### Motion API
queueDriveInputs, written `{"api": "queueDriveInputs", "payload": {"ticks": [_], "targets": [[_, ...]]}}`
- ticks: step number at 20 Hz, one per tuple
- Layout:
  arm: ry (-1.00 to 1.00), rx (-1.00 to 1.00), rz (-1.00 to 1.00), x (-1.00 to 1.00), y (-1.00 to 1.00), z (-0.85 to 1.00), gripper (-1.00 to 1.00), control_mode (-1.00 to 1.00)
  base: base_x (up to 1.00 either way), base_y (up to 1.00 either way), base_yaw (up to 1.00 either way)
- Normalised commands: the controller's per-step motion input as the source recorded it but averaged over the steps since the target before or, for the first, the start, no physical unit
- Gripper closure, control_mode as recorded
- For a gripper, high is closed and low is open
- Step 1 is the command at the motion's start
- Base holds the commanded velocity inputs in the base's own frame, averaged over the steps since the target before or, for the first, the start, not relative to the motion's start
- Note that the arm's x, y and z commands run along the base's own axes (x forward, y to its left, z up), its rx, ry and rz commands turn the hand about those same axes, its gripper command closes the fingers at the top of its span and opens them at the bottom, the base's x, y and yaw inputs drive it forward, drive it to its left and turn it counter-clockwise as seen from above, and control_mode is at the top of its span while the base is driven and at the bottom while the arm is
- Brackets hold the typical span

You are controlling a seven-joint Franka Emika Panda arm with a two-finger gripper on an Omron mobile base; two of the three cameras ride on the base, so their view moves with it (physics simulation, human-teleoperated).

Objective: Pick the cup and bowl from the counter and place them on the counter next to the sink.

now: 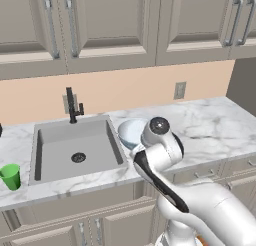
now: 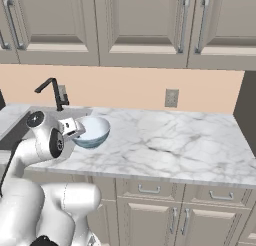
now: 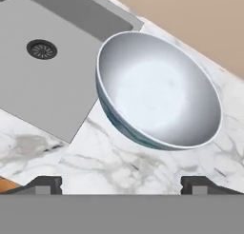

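two dark finger tips of the gripper [image 3: 122,184] sit closest, far apart from each other with nothing between them, so the fingers are wide and hold nothing. just past them the bowl [image 3: 159,92] looks tipped, with one side of its rim up higher than the other, and i cannot tell if it rests flat on the counter [image 3: 119,166] or hangs a little above it. it is right beside the sink [image 1: 75,147], on the sink's right side, and that is the place the task asks for, so i think the bowl's part is done or almost done. the cup [image 1: 10,176] stands up straight on the counter on the other side of the sink, near the front edge, far from the arm. that spot is next to the sink too, so the cup may need no more moving. counting now: one bowl, one cup, one sink with one round drain [image 3: 42,49], one black faucet [image 1: 72,106], and two wall plug plates [image 2: 171,98].
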Motion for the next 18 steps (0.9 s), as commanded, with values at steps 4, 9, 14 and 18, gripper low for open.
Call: {"api": "queueDriveInputs", "payload": {"ticks": [4, 9, 14, 18], "targets": [[-0.01, 0.16, -0.16, -0.43, -0.27, 0.53, -1.00, -1.00, 0.00, 0.00, 0.00], [0.00, 0.26, -0.14, -0.54, -0.24, 0.44, -1.00, -1.00, 0.00, 0.00, 0.00], [-0.02, 0.30, -0.10, -0.82, -0.22, 0.25, -1.00, -1.00, 0.00, 0.00, 0.00], [-0.08, 0.25, -0.09, -0.89, -0.13, 0.30, -1.00, -1.00, 0.00, 0.00, 0.00]]}}
